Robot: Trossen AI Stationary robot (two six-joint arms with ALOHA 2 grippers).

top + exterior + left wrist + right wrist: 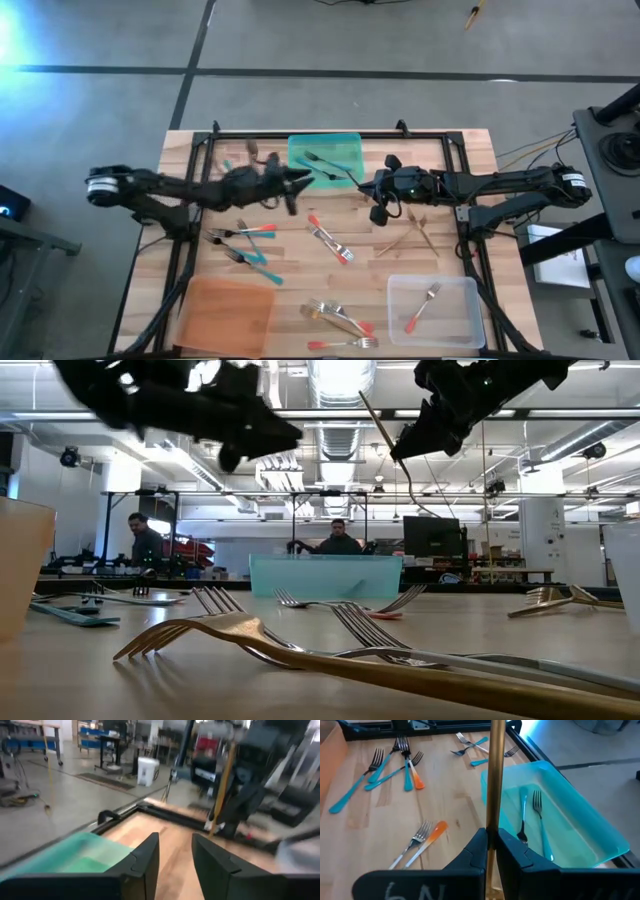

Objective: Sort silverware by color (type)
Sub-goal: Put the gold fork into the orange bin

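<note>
the right claw (491, 851) is clamped on a gold fork (496, 775), lifted off the tabletop (290, 235) just beside the teal tray (300, 150). in the low view the gold fork (385, 445) hangs slanted from that claw, high above the tabletop. the left claw (175, 857) is also up in the air near the teal tray's other side, its fingers (145, 862) a narrow gap apart with nothing between them.

inside the teal tray lie teal forks (540, 820), at least two, side by side along its length. more teal forks (245, 245) lie on the tabletop in front of the left arm, crossed with one red fork (262, 229). two red forks (328, 238) lie close together near the middle. gold forks (412, 238) lie crossed under the right arm. the clear tray (470, 290) at the near right corner holds one red fork (415, 318). between the clear tray and the orange tray (205, 320) lies a small pile of gold and red forks (338, 318).
</note>
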